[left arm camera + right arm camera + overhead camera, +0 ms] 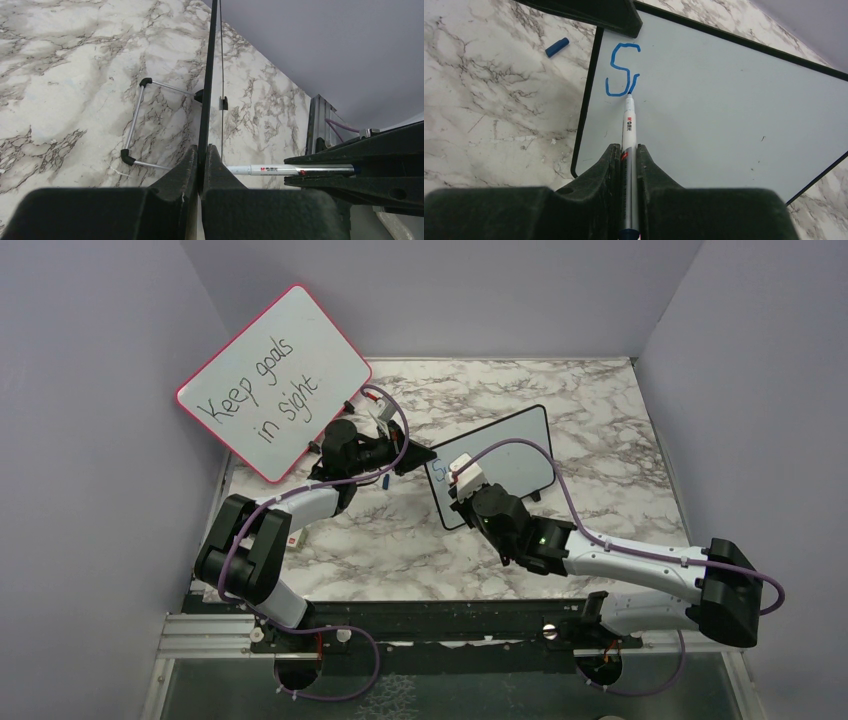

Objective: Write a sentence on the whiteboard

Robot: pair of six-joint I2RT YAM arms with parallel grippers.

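Note:
The small black-framed whiteboard (505, 472) stands tilted on the marble table. My left gripper (422, 457) is shut on its left edge, and the left wrist view shows the board edge-on (207, 75) between my jaws (201, 150). My right gripper (458, 495) is shut on a white marker (629, 125), whose tip touches the board (724, 95). The sentence (621, 70) is a blue "S" plus a short stroke of a second letter, at the board's upper left. The marker also shows in the left wrist view (280, 170).
A blue marker cap (557, 47) lies on the table left of the board. The red-framed board (270, 380) reading "Keep goals in sight" leans at the back left. A wire stand (135, 125) lies behind the whiteboard. Grey walls enclose the table.

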